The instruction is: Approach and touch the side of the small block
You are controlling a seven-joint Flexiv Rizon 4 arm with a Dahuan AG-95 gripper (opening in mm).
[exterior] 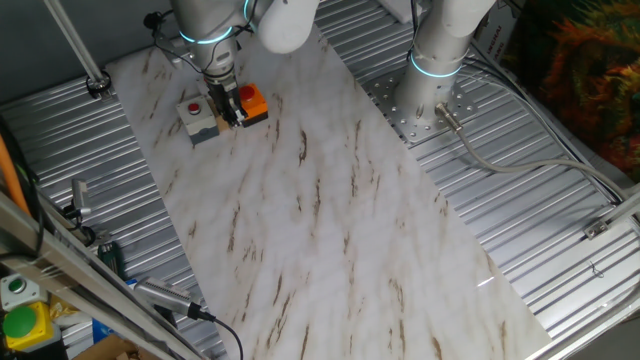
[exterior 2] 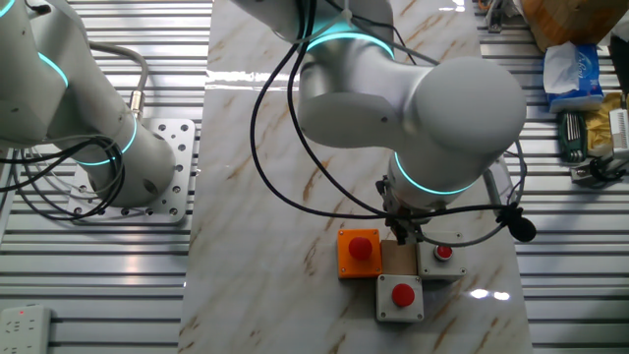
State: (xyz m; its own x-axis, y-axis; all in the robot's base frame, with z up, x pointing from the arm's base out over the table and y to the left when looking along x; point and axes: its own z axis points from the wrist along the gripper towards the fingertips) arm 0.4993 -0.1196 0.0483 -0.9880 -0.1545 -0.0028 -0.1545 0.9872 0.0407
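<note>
The small block [exterior 2: 398, 260] is a tan cube on the marble table top [exterior 2: 265, 197]. It sits between an orange button box [exterior 2: 359, 253] and two grey button boxes. My gripper [exterior 2: 401, 234] hangs straight down over the block's far edge, with its fingers close together and nothing held. The tips are at the block's back side, and I cannot tell whether they touch it. In the one fixed view my gripper [exterior: 231, 108] stands between the orange box [exterior: 254, 103] and a grey box [exterior: 199, 119] and hides the block.
One grey box with a red button [exterior 2: 401, 296] lies just in front of the block and another [exterior 2: 440, 258] to its right. A second arm's base [exterior 2: 128, 167] stands on a metal plate to the left. Tools lie at the far right edge [exterior 2: 590, 128].
</note>
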